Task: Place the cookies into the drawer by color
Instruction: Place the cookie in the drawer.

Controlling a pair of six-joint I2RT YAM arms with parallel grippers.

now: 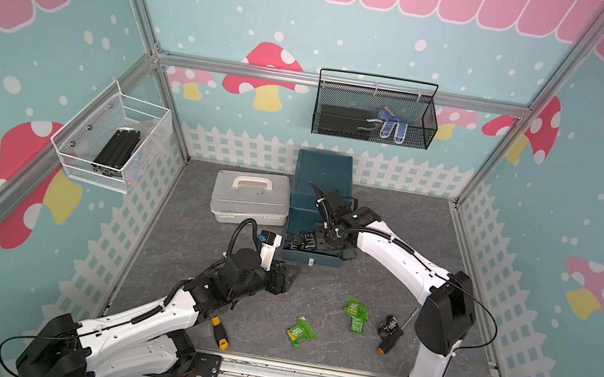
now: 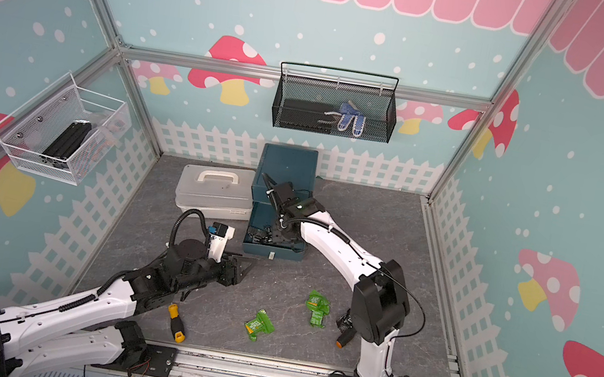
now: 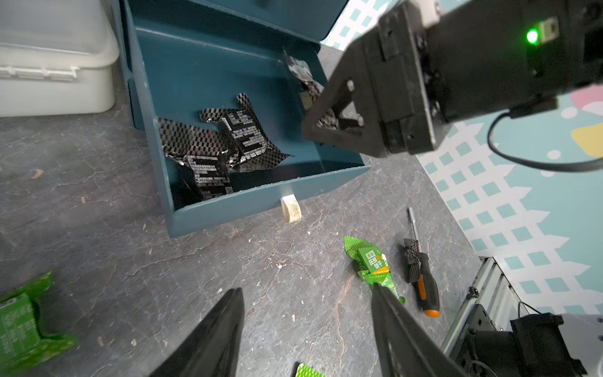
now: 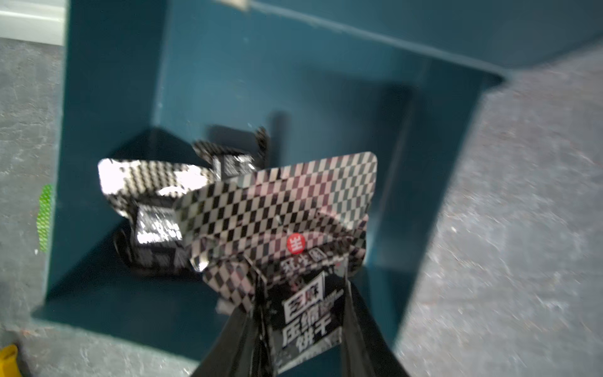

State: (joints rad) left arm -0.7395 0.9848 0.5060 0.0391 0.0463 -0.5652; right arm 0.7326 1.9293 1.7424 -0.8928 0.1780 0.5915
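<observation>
In both top views the right arm (image 1: pixel 386 245) reaches over the pulled-out drawer (image 1: pixel 329 261) of the teal cabinet (image 1: pixel 323 172). The right jaws are inside the drawer's outline, beside the black cookies (image 1: pixel 299 240) lying there. The left jaws hang above bare bench (image 1: pixel 202 231), just off the drawer's front corner. The green cookies (image 2: pixel 258 325) lie on the bench towards the rail, well apart from the drawer. A stray black cookie (image 1: pixel 389 324) rests across a screwdriver (image 1: pixel 389 339) near the right arm's base.

The left wrist view shows the left jaws wide apart and empty. One green cookie (image 3: pixel 372 264) lies just past a fingertip (image 3: pixel 401 333), its long axis running roughly towards that finger. The left arm looks the nearer one for the green packets.

In the right wrist view the right jaws are pinched on one end of the held black cookie (image 4: pixel 287 212). It sticks out ahead of the fingertips, lengthwise in line with them, and points at the drawer's floor. Drawer walls show on all sides of it, and the other black packets lie just beside it. Opening here should drop it in with its own colour.
</observation>
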